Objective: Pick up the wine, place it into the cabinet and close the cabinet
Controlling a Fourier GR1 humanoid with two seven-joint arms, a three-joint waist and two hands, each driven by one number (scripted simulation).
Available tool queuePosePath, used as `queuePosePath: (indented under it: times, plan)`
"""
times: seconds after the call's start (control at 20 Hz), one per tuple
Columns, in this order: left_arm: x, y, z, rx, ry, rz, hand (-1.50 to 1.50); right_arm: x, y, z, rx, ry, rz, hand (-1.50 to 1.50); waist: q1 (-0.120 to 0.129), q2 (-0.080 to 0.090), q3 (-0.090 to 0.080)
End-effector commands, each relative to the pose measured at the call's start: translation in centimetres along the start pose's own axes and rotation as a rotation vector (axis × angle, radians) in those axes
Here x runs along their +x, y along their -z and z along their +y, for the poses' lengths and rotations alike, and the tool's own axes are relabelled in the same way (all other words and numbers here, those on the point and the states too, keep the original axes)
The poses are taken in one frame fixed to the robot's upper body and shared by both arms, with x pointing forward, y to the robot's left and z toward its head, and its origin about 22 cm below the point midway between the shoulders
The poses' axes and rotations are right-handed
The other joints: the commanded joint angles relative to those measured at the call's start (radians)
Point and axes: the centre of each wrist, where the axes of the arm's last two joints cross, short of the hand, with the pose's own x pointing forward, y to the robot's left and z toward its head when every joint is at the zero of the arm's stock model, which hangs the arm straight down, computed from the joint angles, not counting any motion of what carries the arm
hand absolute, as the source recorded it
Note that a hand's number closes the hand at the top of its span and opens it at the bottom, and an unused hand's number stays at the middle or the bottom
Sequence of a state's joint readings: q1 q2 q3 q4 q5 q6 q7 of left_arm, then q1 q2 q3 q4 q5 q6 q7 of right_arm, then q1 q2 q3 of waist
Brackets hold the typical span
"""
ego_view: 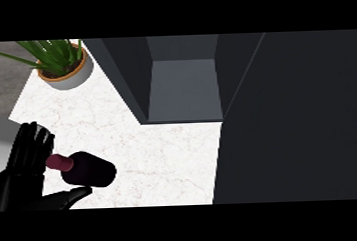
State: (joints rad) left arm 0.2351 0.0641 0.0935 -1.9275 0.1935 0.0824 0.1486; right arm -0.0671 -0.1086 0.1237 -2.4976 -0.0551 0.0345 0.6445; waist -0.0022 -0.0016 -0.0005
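Head view: left hand (pixel 24 170) open, fingers straight, thumb under wine bottle (pixel 85 169), apparently framing grasp. Open cabinet (pixel 182 87) ahead awaits bottle. Right hand unseen.

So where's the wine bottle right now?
In the head view the wine bottle stands on the white counter at the lower left, right beside the left hand, in front of the open cabinet.

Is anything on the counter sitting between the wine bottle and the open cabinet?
Nothing visible does. Bare counter lies between the wine bottle and the open cabinet. The potted plant stands off to the left, clear of that path.
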Motion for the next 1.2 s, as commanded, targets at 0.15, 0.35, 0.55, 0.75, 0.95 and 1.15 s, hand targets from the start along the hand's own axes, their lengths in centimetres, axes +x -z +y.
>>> queuePosePath:
  times: [0.15, 0.35, 0.55, 0.75, 0.95, 1.15]
  plan:
    - [-4.0, -0.5, 1.0, 0.019, 0.003, 0.024, -1.5, 2.0, -3.8, 0.4, 0.031, 0.054, -0.06, -1.5, -0.004, -0.001, 0.001]
    - [-3.2, 0.0, 1.0, -0.034, 0.005, 0.056, -1.5, 2.9, -1.9, 0.3, 0.002, 0.05, -0.073, -1.5, 0.002, 0.0, 0.0]
    - [-7.2, 0.1, 0.5, -0.056, -0.028, 0.049, -1.5, 1.8, -2.1, 0.3, 0.023, 0.034, -0.057, -1.5, -0.001, 0.0, 0.0]
    - [-6.4, 0.4, 3.5, -0.034, -0.03, 0.049, -1.5, 2.7, -3.4, 1.0, 0.027, 0.057, -0.072, -1.5, -0.002, -0.001, 0.0]
    - [-6.2, 1.5, 3.6, -0.039, -0.028, 0.066, -1.5, 1.4, -2.8, -0.3, 0.014, 0.041, -0.066, -1.5, -0.001, 0.0, 0.001]
    - [-9.4, 1.6, 1.9, -0.051, -0.019, 0.043, -1.5, 1.7, -1.2, 1.3, 0.035, 0.053, -0.075, -1.5, 0.001, 0.001, 0.0]
